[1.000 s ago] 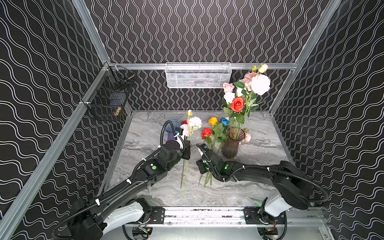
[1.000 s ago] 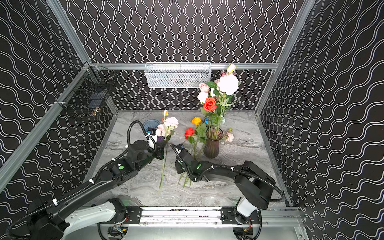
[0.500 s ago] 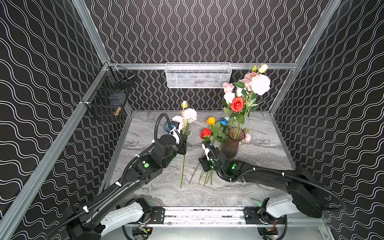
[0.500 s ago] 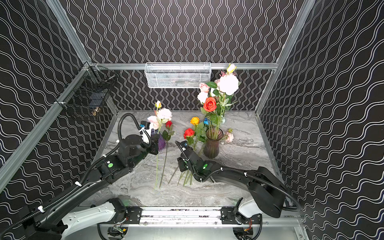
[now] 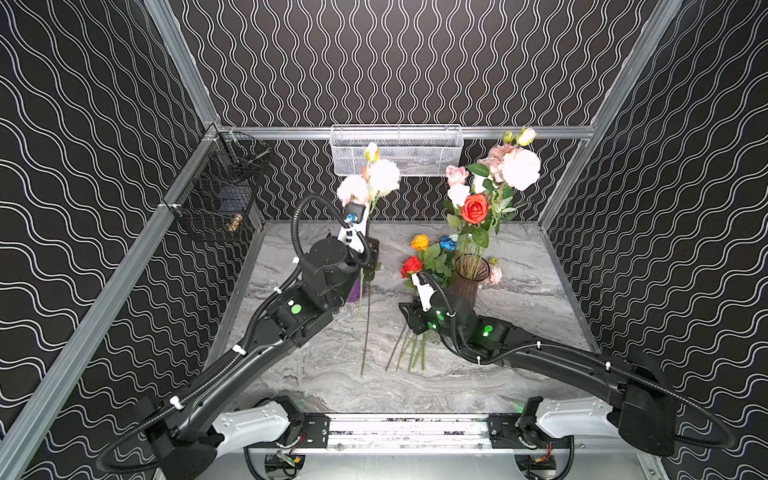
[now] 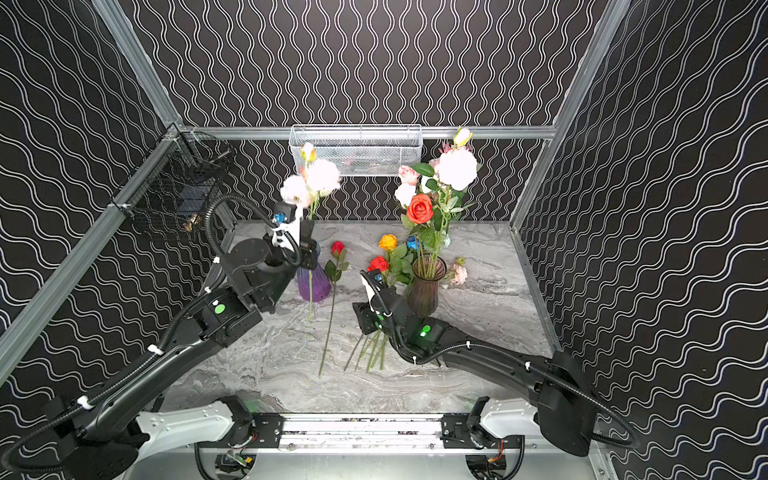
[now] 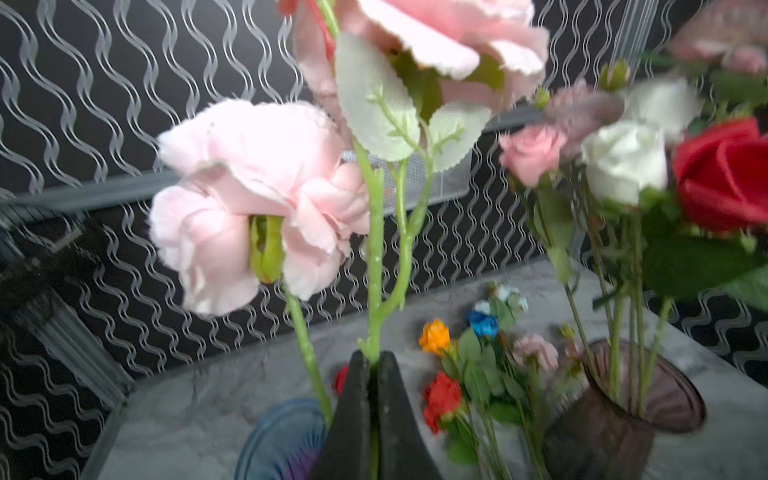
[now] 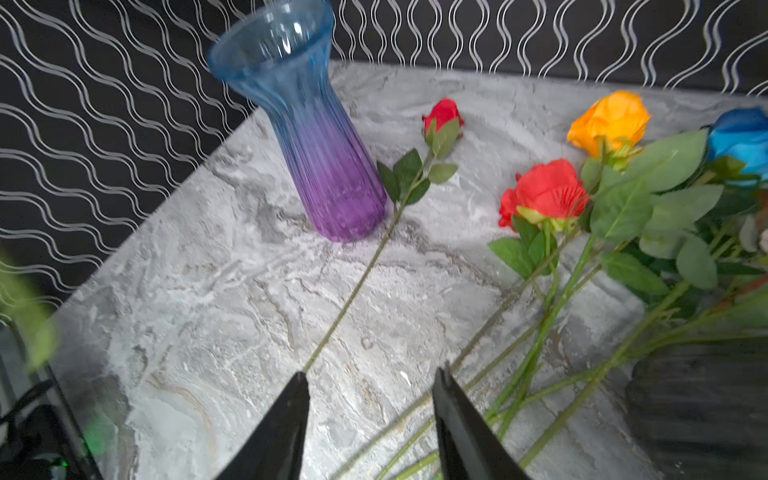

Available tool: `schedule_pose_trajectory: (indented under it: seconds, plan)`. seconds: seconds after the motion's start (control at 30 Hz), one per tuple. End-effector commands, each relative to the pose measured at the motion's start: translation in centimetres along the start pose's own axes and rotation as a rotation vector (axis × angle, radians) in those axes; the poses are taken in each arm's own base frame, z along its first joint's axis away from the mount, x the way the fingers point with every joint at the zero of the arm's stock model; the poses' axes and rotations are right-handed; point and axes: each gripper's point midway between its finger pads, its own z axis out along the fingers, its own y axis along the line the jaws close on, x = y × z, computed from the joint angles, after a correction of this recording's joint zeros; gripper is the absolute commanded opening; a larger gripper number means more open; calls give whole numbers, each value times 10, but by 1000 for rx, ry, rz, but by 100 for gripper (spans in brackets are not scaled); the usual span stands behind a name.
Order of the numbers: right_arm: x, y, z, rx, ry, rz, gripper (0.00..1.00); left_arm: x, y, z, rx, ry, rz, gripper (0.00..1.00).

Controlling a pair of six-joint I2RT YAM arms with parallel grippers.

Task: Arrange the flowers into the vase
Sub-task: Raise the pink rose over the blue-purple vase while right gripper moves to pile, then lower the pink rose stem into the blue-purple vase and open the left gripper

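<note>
At the left wrist: left hand [image 7: 376, 365] pinched tight on the green stem of the pink spray [image 7: 257, 199], blooms upright above it. Blue vase [image 7: 282, 440], rim only, close under the hand. Brown vase [image 7: 615, 436] farther off, holding the bouquet [image 7: 623, 162] of pink, white and red heads. View blurred.

At the right wrist: right hand [image 8: 370, 386] with jaws partway apart, nothing between them, well above the surface [image 8: 208, 291]. Red bud [image 8: 442, 118] lies flat, its stem running just beside the blue vase's base. Red rose [image 8: 544, 191], orange rose [image 8: 609, 120] and blue rose [image 8: 744, 137] lie together, stems crossing near the hand.

In both top views: pink spray held high, left of centre, in front of the wire basket [image 5: 395, 149]. Its lower stem hangs across the blue vase; in or out, cannot tell. Bouquet stands in the brown vase, right of centre. The roses lie between the two vases, heads near the brown one. Right hand sits over their stems.
</note>
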Motion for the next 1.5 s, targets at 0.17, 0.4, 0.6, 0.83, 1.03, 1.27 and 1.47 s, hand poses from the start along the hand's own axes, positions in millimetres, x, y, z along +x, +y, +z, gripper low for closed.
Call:
schedule_pose_trajectory:
  seconds: [0.17,0.4,0.6,0.83,1.03,1.27,1.47]
  plan:
    - [-21,-3,-16,11,-76,-15,51,-96,62,53,-152,-315,50,0]
    - [-22,-3,-16,13,-81,-23,51,-81,88,109,-156,-314,52,0]
    - [-19,-4,-16,15,-82,-24,51,-17,99,124,-183,-229,10,0]
    - [-18,-3,-16,2,-84,-24,51,60,105,105,-234,-125,-77,0]
    - [-14,-1,-16,-10,-75,-19,51,124,120,83,-349,-43,-153,0]
    - [-17,1,-20,-29,-80,-16,52,148,118,83,-348,57,-128,27]
    - [-21,1,-25,-29,-96,-12,52,154,112,86,-316,182,-129,62]
